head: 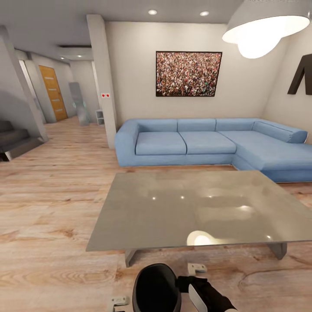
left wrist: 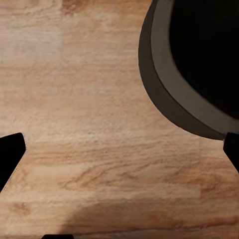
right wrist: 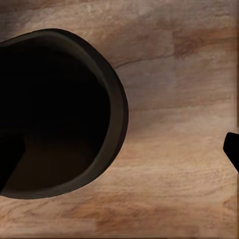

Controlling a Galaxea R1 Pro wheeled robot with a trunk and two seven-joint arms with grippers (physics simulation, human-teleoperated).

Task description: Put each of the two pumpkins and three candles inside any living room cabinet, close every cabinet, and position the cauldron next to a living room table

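Living room ahead: blue sofa (head: 216, 141) against the far wall, grey glass table (head: 203, 208) in front of you on wood floor (head: 47, 208). Cauldron (head: 157, 289) sits at the bottom of the head view, just short of the table's near edge, so it's probably close enough to count as next to it. Right gripper (right wrist: 119, 157) has its jaws spread wide, one finger looks dipped inside the rim, hard to confirm. Left gripper (left wrist: 119, 154) is spread too, beside the pot over bare floor, pinching nothing.
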